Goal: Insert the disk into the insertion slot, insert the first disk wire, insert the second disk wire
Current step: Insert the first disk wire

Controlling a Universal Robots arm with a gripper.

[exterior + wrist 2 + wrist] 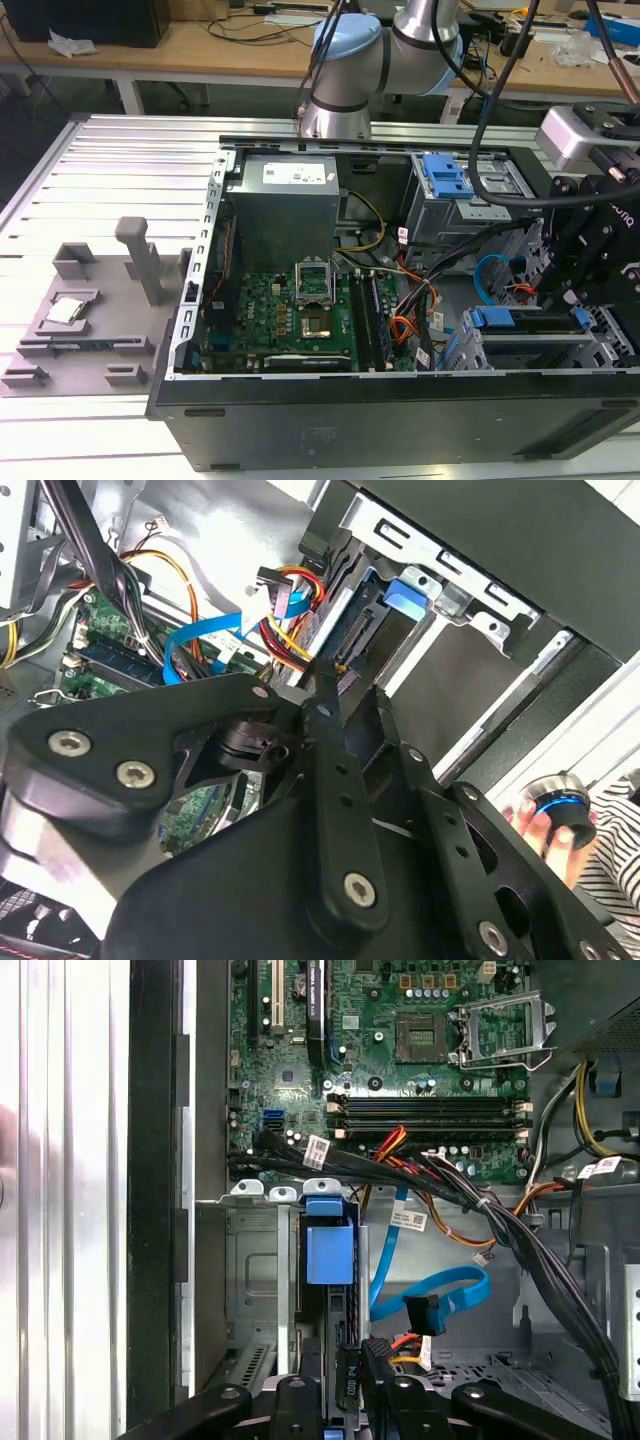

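While the disk (330,1255) sat in the insertion slot (258,1260), the end effector (345,1365) was about to pinch the first disk wire (403,1340) just beside it.

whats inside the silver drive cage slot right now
The disk sits in the insertion slot, with its blue carrier and one edge showing. Its label face is hidden by the cage walls, and the gripper covers the end nearest it.

Even light is falling on a ribbed metal desk (110,170) that is stretching across the foreground. Behind it a wooden desk (200,55) on white legs (128,95) is carrying loose cables (250,25), a crumpled white paper (70,43) and a dark box (90,20). Shadowed floor (30,110) is showing beneath.
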